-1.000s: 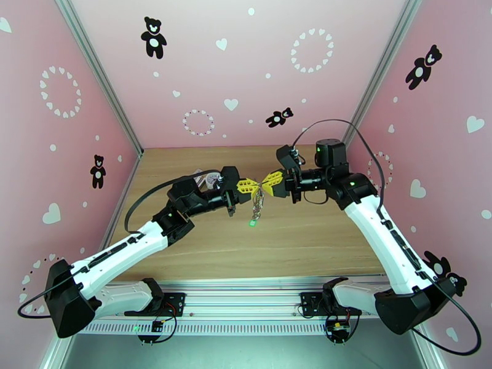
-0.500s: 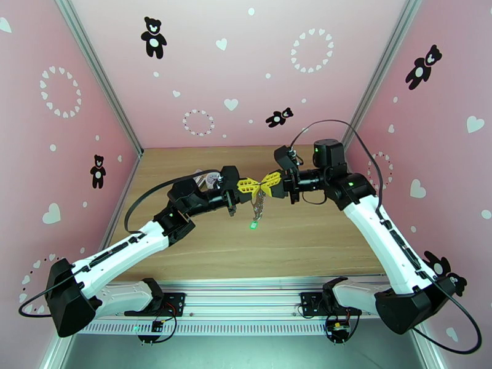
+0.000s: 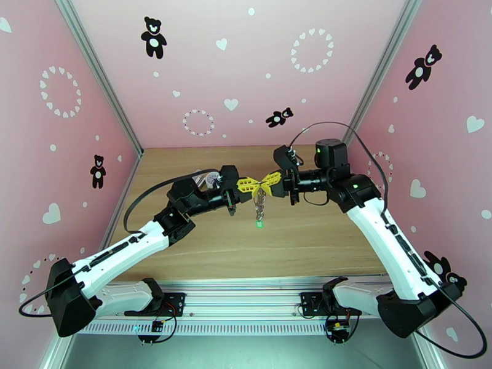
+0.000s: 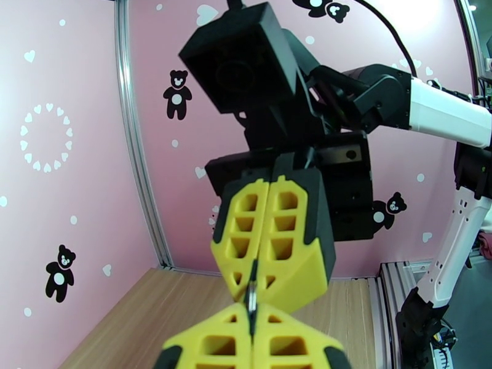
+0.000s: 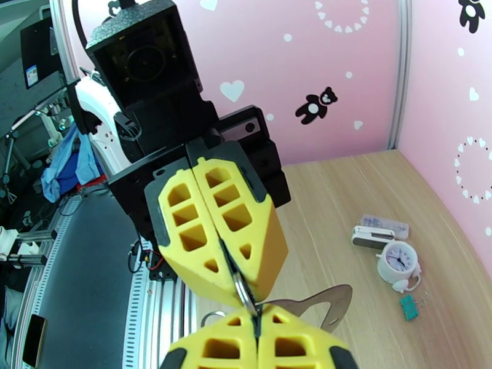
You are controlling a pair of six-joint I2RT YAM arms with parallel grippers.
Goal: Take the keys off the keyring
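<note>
Two grippers pinching the keyring between them above the middle of the table

The left gripper [image 3: 256,186] and right gripper [image 3: 265,182] meet tip to tip over the wooden table [image 3: 320,241], each with its yellow fingers pressed together. In the left wrist view a thin metal ring [image 4: 251,296] of the keyring [image 3: 259,204] sits edge-on in the seam of both pairs of fingers, clamped from the near and far side. The right wrist view shows the same ring caught between the left gripper's fingertips [image 5: 249,275], and the grey strap [image 5: 326,302] sticking out to the right just beside them. The silvery chain [image 3: 259,209] hangs straight down below the fingertips, with the green-headed key [image 3: 259,224] at its lower end; whether it touches the table cannot be told. A white clock [image 5: 396,259] and a teal binder clip [image 5: 407,307] lie close together, on the left of the table.
</note>
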